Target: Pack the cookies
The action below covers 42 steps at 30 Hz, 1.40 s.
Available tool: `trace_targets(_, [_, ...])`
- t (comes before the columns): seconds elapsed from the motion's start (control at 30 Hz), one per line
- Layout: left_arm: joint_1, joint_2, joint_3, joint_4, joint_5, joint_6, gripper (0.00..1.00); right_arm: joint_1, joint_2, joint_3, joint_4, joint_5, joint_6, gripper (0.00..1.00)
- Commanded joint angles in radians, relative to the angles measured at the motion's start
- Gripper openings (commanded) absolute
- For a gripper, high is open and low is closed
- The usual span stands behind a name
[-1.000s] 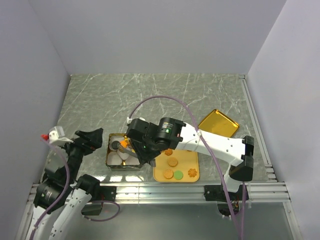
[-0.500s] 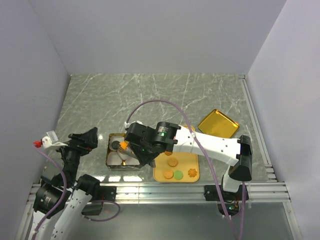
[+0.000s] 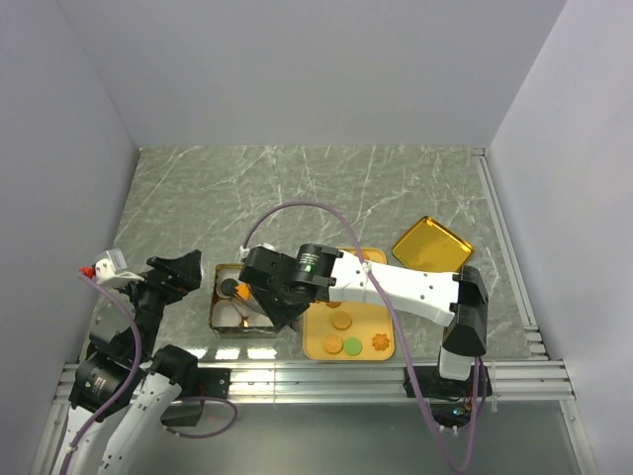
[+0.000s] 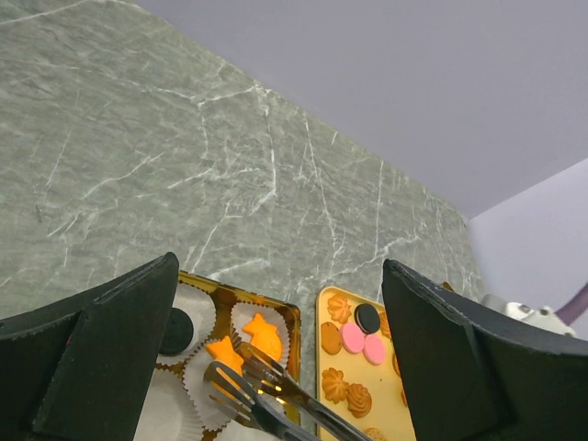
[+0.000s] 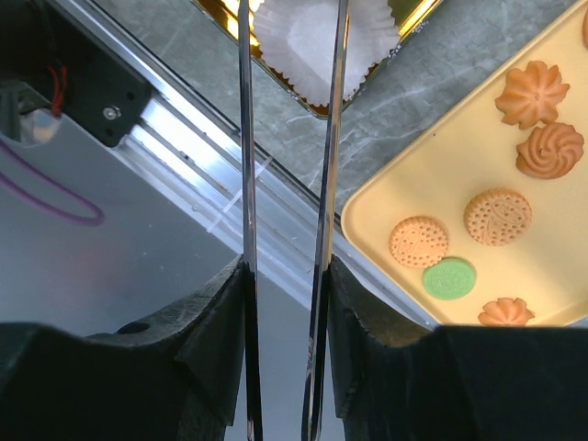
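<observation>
The right gripper point(image 5: 287, 276) is seen clamped around a pair of metal tongs point(image 5: 246, 165), whose 2 blades are kept apart and stretched out over the gold tin point(image 3: 216, 299) on the left part of the marble table point(image 3: 297, 188). From the left wrist view, the tong tips are caught right over an orange cookie point(image 4: 223, 352) sitting in 1 of the white paper cups point(image 5: 294, 37). Whether that cookie is pinched cannot be told. A 2nd orange cookie point(image 4: 264, 335) is lodged in the next cup, and a dark chocolate disc point(image 4: 175, 331) is tucked in the cup further left. The rest of the cookies point(image 3: 342, 322) are spread on the yellow tray point(image 3: 318, 346), set just beside the tin with a strip of table between them. On it are counted 2 pink discs point(image 4: 352, 337), a green disc point(image 5: 449, 277), at least 3 tan rounds point(image 5: 418, 241) and several orange-brown flower shapes point(image 5: 532, 94). The left gripper point(image 4: 280, 271) is held wide open at the tin's left side, with nothing gripped between its fingers. A gold lid point(image 3: 432, 244) is lying apart, beyond the tray's far right corner.
</observation>
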Motion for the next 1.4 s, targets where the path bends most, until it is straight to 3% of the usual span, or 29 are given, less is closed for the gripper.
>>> trace_targets(0.0, [-0.004, 0.012, 0.017, 0.035, 0.015, 0.017, 0.99, -0.011, -0.001, -0.011, 0.026, 0.011, -0.015, 0.30])
trace_targets(0.23, [-0.007, 0.018, 0.019, 0.030, 0.014, 0.014, 0.99, -0.022, 0.005, -0.040, 0.043, 0.002, -0.028, 0.32])
trace_targets(0.37, [-0.007, 0.021, 0.021, 0.026, 0.006, 0.008, 0.99, -0.031, 0.005, -0.035, 0.046, -0.007, -0.037, 0.39])
trace_targets(1.0, [-0.007, 0.022, 0.019, 0.032, 0.017, 0.011, 0.99, -0.031, 0.006, -0.008, 0.037, -0.015, -0.044, 0.53])
trace_targets(1.37, [-0.009, 0.018, 0.022, 0.027, 0.012, 0.008, 0.99, -0.034, -0.049, 0.112, -0.021, 0.043, -0.021, 0.54])
